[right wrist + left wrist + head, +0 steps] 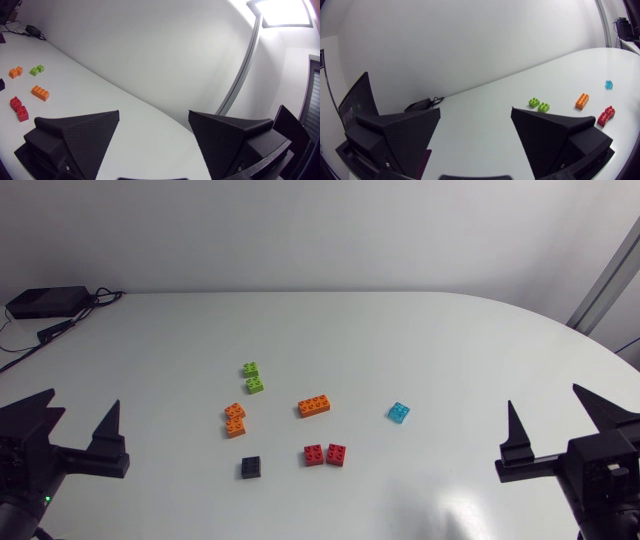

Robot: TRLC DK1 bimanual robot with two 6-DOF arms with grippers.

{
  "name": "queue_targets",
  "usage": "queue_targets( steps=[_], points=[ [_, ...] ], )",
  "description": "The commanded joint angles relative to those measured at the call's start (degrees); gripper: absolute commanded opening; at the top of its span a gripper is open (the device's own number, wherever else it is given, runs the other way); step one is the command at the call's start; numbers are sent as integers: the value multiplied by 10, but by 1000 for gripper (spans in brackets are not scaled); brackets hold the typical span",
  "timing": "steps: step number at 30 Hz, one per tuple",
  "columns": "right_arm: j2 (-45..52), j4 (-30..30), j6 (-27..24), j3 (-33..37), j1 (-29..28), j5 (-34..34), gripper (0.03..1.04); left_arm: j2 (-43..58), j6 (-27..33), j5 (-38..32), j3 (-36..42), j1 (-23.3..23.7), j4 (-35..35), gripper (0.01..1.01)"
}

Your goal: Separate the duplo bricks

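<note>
Small duplo stacks lie spread over the middle of the white table (450, 340): a green pair (252, 377), an orange pair (235, 420), a long orange brick (315, 407), a cyan brick (399, 412), a red pair (325, 454) and a black brick (251, 468). My left gripper (82, 402) stands open at the near left, well away from them, holding nothing. At the near right my right gripper (545, 398) is open too and empty. From the left wrist the green pair (539, 104), orange brick (582, 101) and red pair (606, 115) lie ahead of the gripper (476, 112).
A black box (45, 302) with cables sits at the table's far left corner, also seen as the black box (420, 105) ahead of my left gripper. The table's rounded far edge curves along the right.
</note>
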Motion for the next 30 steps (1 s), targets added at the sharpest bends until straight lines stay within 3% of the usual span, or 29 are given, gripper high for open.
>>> queue_targets(
  steps=[1,9,12,16,18,20,23,26,30],
  points=[
    [-4,-9,18,-24,4,0,1000,-24,-9,-9,-27,6,35,987],
    [-3,-9,18,-24,4,-1,1000,-70,-71,6,-74,36,59,987],
    [-3,-9,18,-24,3,-1,1000,-71,-82,6,-96,46,138,987],
    [-4,-12,23,-24,1,-15,1000,-71,-135,40,-96,67,141,987],
    [-5,-18,63,-24,-32,-88,1000,-71,-145,50,-96,70,139,987],
    [-5,-31,143,-24,-63,-158,1000,-71,-144,54,-96,71,139,987],
    [-5,-35,291,-23,-91,-172,1000,-70,-130,83,-96,72,135,987],
    [-5,-34,340,-23,-113,-184,1000,-69,-84,156,-96,85,132,987],
    [-5,-33,351,-23,-125,-184,1000,-68,-48,208,-96,99,121,987]
  ],
)
